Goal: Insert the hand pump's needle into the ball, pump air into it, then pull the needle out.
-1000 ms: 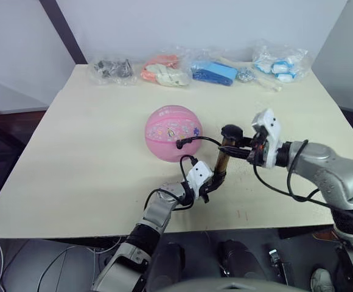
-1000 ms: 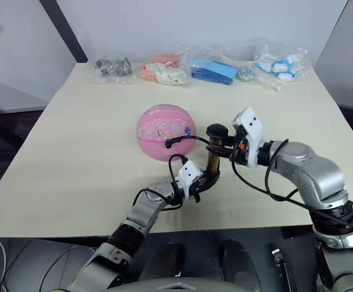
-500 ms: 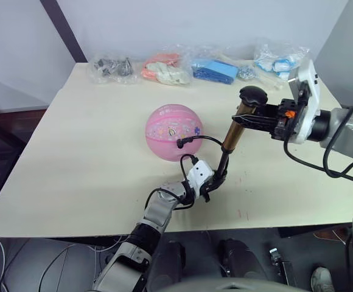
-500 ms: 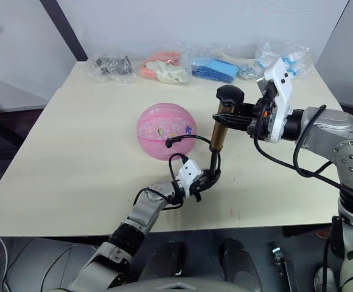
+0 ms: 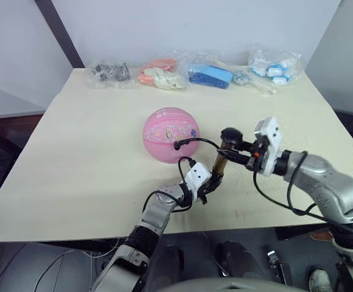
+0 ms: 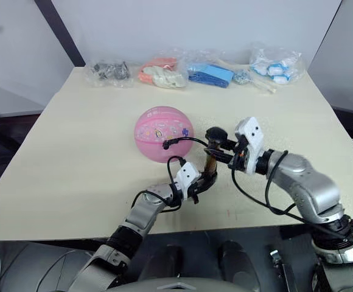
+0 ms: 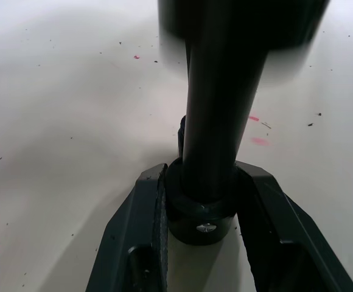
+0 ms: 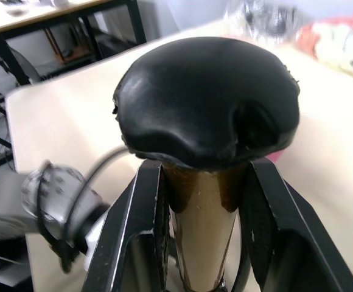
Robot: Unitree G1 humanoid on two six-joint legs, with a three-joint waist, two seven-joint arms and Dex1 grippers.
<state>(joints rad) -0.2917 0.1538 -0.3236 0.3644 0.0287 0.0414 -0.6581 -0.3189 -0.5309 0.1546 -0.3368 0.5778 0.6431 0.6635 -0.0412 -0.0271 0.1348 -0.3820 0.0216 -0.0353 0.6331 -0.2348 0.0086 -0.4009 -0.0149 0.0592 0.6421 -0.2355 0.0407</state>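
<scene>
Now hand pump (image 5: 220,163) handle pushed back down.

ball (image 5: 170,134) mid-table (image 5: 73,158), hand pump (image 5: 220,163) upright right-front of it, bags (image 5: 164,73) behind

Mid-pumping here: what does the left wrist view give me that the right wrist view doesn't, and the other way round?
Left wrist view: the left gripper shut on the hand pump's black base end, standing on the table, which carries pink specks.
Right wrist view: the right gripper shut on the gold-bronze tube just under the black handle, with the left gripper and bagged items beyond.
Both: the hand pump held between black fingers.
</scene>
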